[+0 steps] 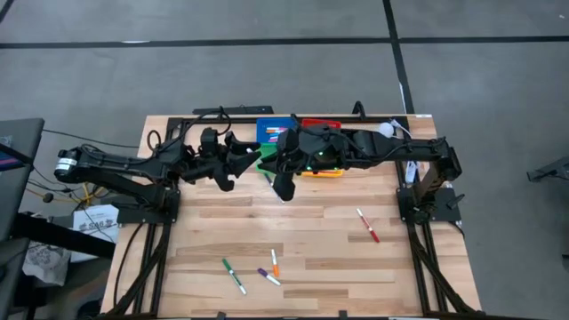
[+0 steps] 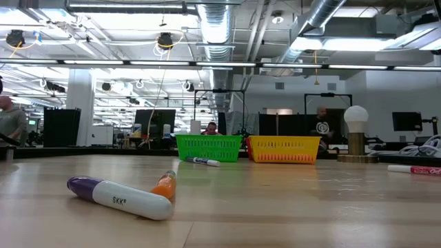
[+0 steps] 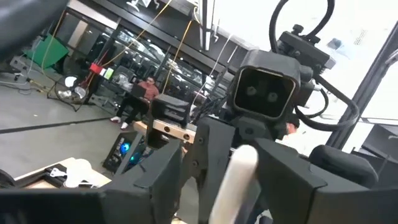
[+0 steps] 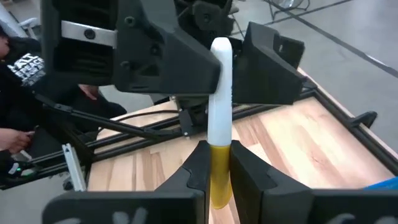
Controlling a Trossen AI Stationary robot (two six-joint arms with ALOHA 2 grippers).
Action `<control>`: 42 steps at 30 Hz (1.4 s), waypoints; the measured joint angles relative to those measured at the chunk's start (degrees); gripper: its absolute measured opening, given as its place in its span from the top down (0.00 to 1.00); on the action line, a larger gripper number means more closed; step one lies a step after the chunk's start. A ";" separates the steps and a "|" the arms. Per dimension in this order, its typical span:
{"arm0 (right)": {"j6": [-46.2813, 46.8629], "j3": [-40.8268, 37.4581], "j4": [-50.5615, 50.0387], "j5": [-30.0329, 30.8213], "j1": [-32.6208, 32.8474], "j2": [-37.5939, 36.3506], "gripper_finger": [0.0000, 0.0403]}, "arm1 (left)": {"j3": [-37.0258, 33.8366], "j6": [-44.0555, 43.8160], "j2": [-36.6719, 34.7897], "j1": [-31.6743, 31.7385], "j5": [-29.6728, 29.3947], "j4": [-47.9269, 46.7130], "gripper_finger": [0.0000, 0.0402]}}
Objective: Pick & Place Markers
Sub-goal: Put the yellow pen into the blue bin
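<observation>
Marker (image 4: 219, 118) upright in right hand (image 4: 217, 165)'s pinch, white end between left hand (image 3: 239, 180)'s parted fingers.

This is a robotics lab set in a large open industrial hall. Exposed silver ducts (image 2: 220, 31), pipes and strip lights run across the bare ceiling, and the floor (image 1: 267, 62) around the rig is grey concrete crossed by dark lines. A wooden table (image 1: 302, 258) carries two dark arms on black frames at 9 and 3 o'clock, while beyond it stand monitors (image 2: 155, 124), desks and seated people (image 3: 144, 93).
</observation>
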 joint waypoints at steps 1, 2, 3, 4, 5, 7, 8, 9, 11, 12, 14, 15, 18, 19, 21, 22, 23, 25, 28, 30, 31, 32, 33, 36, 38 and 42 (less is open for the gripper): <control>0.00 0.00 0.25 -0.45 0.00 0.03 0.92 | 0.00 -0.08 0.00 0.00 -0.02 0.00 0.54; 0.02 0.09 0.64 -0.69 0.00 0.28 0.92 | 0.00 -0.21 0.00 0.00 -0.02 -0.04 0.57; 0.07 0.24 1.25 -0.73 -0.02 0.64 0.92 | 0.01 -0.22 0.00 0.00 0.18 0.03 0.60; 0.06 0.22 1.38 -0.78 -0.03 0.90 0.92 | 0.02 -0.24 0.00 0.00 0.12 0.03 0.64; 0.06 0.04 0.89 -0.88 -0.04 1.12 0.92 | 0.02 -0.24 0.00 0.00 0.15 0.00 0.68; 0.05 -0.04 0.90 -0.93 -0.02 1.49 0.91 | 0.02 -0.22 0.00 0.00 0.15 -0.06 0.77; 0.07 -0.01 1.16 -0.76 -0.02 1.60 0.91 | 0.04 -0.20 0.00 0.00 0.22 0.16 0.81; 0.04 0.02 1.30 -0.85 -0.04 1.60 0.91 | 0.04 -0.14 -0.03 -0.03 0.19 0.30 0.86; 0.19 0.02 1.12 -0.94 -0.04 1.60 0.92 | 0.04 0.50 -0.04 -0.01 -0.02 -0.08 0.93; 0.15 0.02 1.12 -0.75 -0.04 1.60 0.92 | 0.04 0.54 -0.04 0.02 0.01 -0.06 0.94; 0.08 0.02 1.19 -0.84 -0.04 1.60 0.92 | 0.04 0.55 -0.07 0.00 -0.18 -0.08 0.94; 0.03 0.02 1.18 -0.77 -0.04 1.60 0.91 | 0.04 0.43 -0.07 0.00 -0.07 -0.08 0.94; -0.37 0.02 1.22 -0.90 -0.04 1.60 0.89 | 0.04 -0.11 -0.07 0.00 -0.02 -0.08 0.91; -0.38 0.02 1.22 -0.93 -0.04 1.60 0.89 | 0.04 -0.17 -0.07 0.00 -0.04 -0.08 0.92; -0.36 0.02 1.23 -0.92 -0.04 1.60 0.89 | 0.04 -0.02 -0.07 0.00 -0.04 -0.08 0.94; -0.36 0.02 1.24 -0.94 -0.04 1.60 0.89 | 0.04 0.01 -0.07 0.00 -0.05 -0.10 0.94; -0.36 0.02 1.24 -0.92 -0.04 1.60 0.89 | 0.04 0.01 -0.07 0.00 -0.05 -0.10 0.94; -0.38 0.02 1.24 -0.98 -0.04 1.60 0.89 | 0.04 0.00 -0.07 0.00 -0.04 -0.10 0.94; -0.66 0.02 1.24 -1.08 -0.04 1.60 0.88 | 0.04 -0.04 -0.04 0.00 -0.04 -0.13 0.94; -1.96 0.02 1.22 -1.77 -0.04 1.60 0.86 | 0.04 -0.22 -0.05 0.00 0.08 -0.19 0.94; -2.53 0.03 1.20 -2.58 -0.04 1.60 0.85 | 0.04 -0.27 -0.04 -0.01 0.18 -0.25 0.94; -2.75 0.04 1.20 -3.41 -0.08 1.60 0.84 | 0.04 -0.31 -0.04 -0.05 0.28 -0.29 0.94; -2.99 0.04 1.16 -4.00 -0.19 1.60 0.83 | 0.04 -0.38 -0.04 -0.09 0.38 -0.34 0.94; -4.63 0.09 -0.22 -6.10 -0.83 1.48 0.78 | 0.04 -0.41 0.02 -0.04 0.24 -0.89 0.94; -4.60 0.09 -2.00 -6.94 -1.17 1.20 0.74 | 0.04 -0.35 0.02 0.00 -0.10 -1.35 0.94; -5.05 0.11 -7.29 -7.37 -1.92 0.35 0.64 | 0.04 -0.24 0.02 0.00 -0.48 -1.98 0.94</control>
